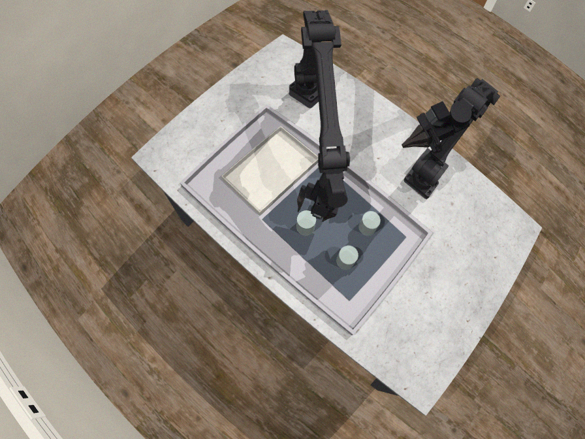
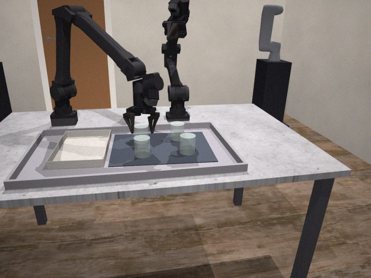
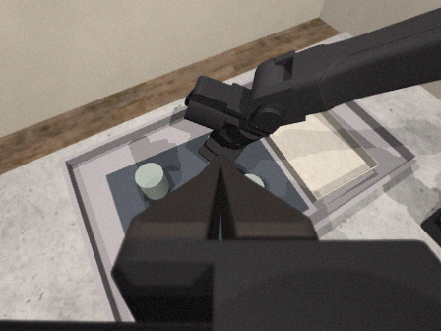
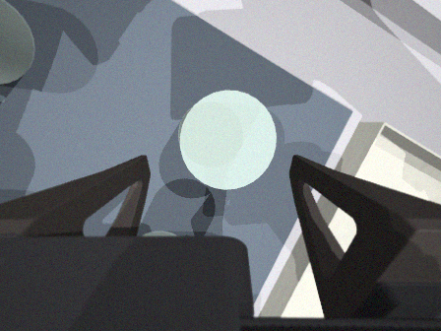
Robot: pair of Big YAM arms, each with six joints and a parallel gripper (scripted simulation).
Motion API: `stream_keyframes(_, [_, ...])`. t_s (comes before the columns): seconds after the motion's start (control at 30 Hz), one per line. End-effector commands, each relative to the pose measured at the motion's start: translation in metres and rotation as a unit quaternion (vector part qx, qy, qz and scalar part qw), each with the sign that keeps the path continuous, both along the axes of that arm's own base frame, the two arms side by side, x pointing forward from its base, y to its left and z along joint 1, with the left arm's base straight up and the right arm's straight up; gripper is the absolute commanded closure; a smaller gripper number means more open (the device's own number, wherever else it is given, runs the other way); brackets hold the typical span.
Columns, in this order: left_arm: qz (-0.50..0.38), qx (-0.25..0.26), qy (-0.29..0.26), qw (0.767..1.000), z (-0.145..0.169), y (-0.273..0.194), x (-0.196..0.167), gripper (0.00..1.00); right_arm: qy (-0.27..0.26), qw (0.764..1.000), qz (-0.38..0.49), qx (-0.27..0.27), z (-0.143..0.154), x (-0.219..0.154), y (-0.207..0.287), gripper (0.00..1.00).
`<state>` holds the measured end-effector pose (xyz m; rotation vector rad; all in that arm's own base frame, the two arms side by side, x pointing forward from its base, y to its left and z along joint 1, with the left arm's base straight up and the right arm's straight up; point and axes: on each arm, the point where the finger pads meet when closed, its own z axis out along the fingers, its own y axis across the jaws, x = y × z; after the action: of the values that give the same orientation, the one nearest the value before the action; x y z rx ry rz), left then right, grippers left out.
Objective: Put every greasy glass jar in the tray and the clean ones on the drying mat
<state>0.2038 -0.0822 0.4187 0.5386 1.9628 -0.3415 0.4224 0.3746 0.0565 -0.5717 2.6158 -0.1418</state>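
The right hand [image 1: 315,212] [image 2: 142,132] [image 4: 220,164] stands wide over the near-left jar, gripping nothing; the left hand [image 1: 405,145] [image 2: 171,38] [image 3: 220,165] is together, up off the mat [image 1: 326,245] [image 2: 165,158] [image 3: 123,187] [image 4: 123,99]. The far-left jar, near-right jar [image 1: 348,255] [image 2: 187,144] [image 3: 151,178] and far-right jar [image 1: 371,221] [image 2: 177,130] [image 4: 12,44] stand on it too. None is in the tray [image 1: 273,165] [image 2: 83,149] [image 3: 320,158] [image 4: 364,138]. Finding and moving the greasy ones seems left. No label or writing is readable.
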Motion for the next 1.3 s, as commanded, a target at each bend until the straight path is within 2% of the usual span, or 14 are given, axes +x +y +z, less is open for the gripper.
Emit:
stream_keyframes(0.0, [-0.008, -0.001, -0.012, 1.0, 0.012, -0.003, -0.01, 1.0, 0.021, 0.992, 0.115, -0.05, 0.02, 0.026, 0.013, 0.11])
stream_keyframes(0.1, [-0.007, 0.0, -0.006, 1.0, 0.01, -0.002, -0.006, 1.0, 0.033, 0.985, 0.153, -0.067, 0.02, 0.025, 0.014, 0.11])
stream_keyframes(0.3, [-0.006, 0.0, -0.006, 1.0, 0.01, -0.002, -0.006, 1.0, 0.077, 0.955, 0.265, -0.105, 0.019, 0.024, 0.015, 0.11])
stream_keyframes(0.53, [-0.006, 0.0, -0.006, 1.0, 0.01, -0.002, -0.006, 1.0, 0.118, 0.909, 0.378, -0.131, 0.018, 0.024, 0.014, 0.11])
stream_keyframes(0.6, [-0.006, 0.0, -0.006, 1.0, 0.01, -0.002, -0.006, 1.0, 0.118, 0.909, 0.378, -0.131, 0.018, 0.024, 0.014, 0.11])
stream_keyframes(0.77, [-0.006, 0.0, -0.006, 1.0, 0.01, -0.002, -0.006, 1.0, 0.148, 0.853, 0.479, -0.145, 0.018, 0.024, 0.011, 0.11])
stream_keyframes(0.93, [-0.006, 0.0, -0.006, 1.0, 0.01, -0.002, -0.006, 1.0, 0.173, 0.813, 0.537, -0.141, 0.012, 0.03, 0.003, 0.11])
stream_keyframes(1.1, [-0.006, 0.0, -0.006, 1.0, 0.01, -0.002, -0.006, 1.0, 0.185, 0.802, 0.553, -0.131, 0.008, 0.032, -0.001, 0.11])
stream_keyframes(1.27, [-0.006, 0.0, -0.006, 1.0, 0.01, -0.002, -0.006, 1.0, 0.183, 0.812, 0.539, -0.125, 0.007, 0.034, 0.001, 0.11])
